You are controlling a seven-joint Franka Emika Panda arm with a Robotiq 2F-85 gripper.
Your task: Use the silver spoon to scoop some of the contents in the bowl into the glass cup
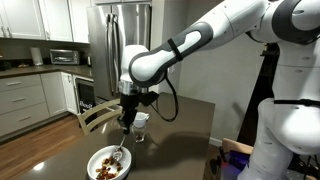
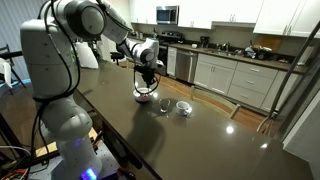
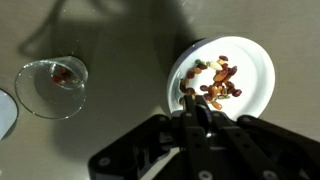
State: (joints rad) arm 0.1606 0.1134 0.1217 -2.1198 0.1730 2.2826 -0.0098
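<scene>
Pincer: the pincer is clamped on the handle of the silver spoon; in the wrist view its fingers sit close together.
Spoon: it slants down from the pincer toward 7 o'clock, tip in the bowl. By my reading, the scooping end is among the contents.
Bowl: it sits on the dark counter, at about 12 to 1 o'clock of the pincer in the wrist view.
Glass cup: the glass cup stands upright at the bowl's 9 o'clock in the wrist view, near but apart. A few reddish pieces lie inside.
Why so: the cup's nearness likely gives a loaded spoon a short carry.
Arm: it reaches in from 3 o'clock, elbow high, wrist pointing down over the bowl.
</scene>
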